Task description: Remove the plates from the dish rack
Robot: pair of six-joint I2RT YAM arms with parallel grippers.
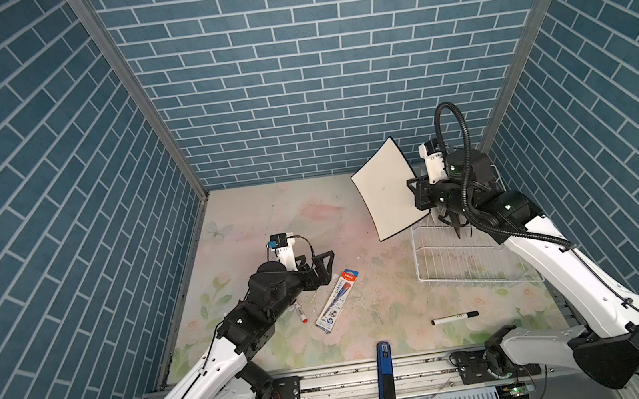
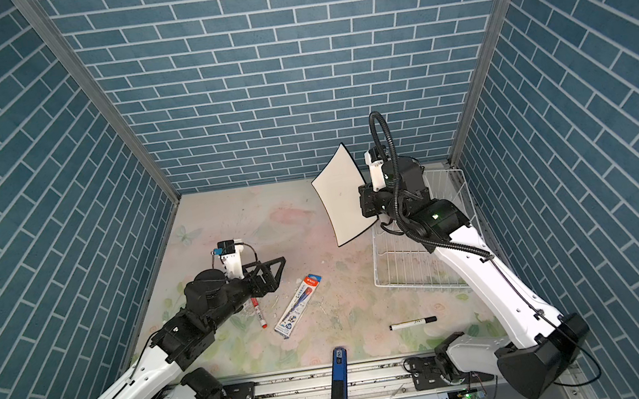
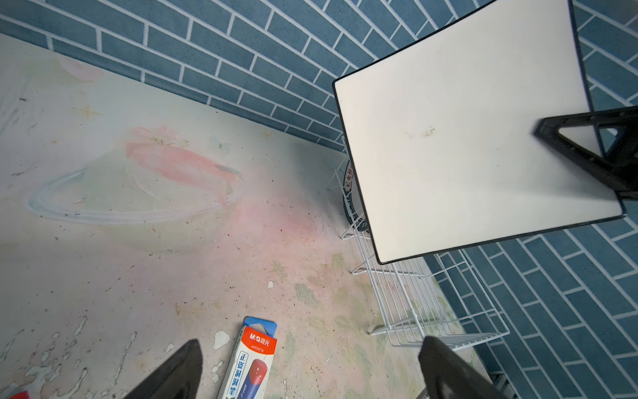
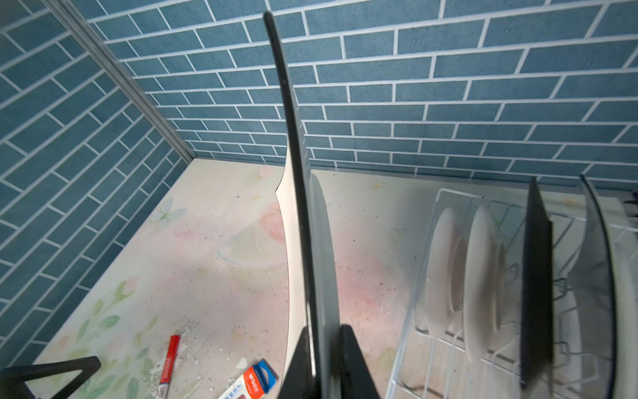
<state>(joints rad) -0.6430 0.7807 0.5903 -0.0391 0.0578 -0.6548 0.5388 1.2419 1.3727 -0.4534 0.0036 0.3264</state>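
Plates are noted in two places. One square cream plate (image 1: pixel 386 191) with a black rim is clamped at the edge nearest the right arm by the right gripper (image 1: pixel 417 192); the others are stood on edge in the dish rack (image 1: pixel 456 262).

Near edge: a blue-and-black tool (image 1: pixel 385 372) is laid across the front rail (image 1: pixel 333 380). A black marker (image 1: pixel 455 317) is seen beyond it to the right, in front of the rack.

Mid table, left of centre: a boxed pen (image 1: pixel 337 301) and a red marker (image 1: pixel 300 313) are laid near each other, apart. The left gripper (image 1: pixel 317 261) is held over the box's far end, jaws spread wide, nothing between them.

Right side: the rack is set close along the right wall (image 1: pixel 594 131). Its near rows are seen as open wire. Farther in, round white plates (image 4: pixel 445 269), a black-backed square plate (image 4: pixel 537 276) and a dark-rimmed plate (image 4: pixel 600 262) are slotted upright.

The held plate is raised on edge off the rack's left side, apart from the wires, cream face turned toward the left arm. Open floral table (image 1: pixel 269 215) is seen from it across to the left wall (image 1: pixel 58 201). The back wall (image 1: pixel 294 86) is seen behind the plate; the gap cannot be judged.
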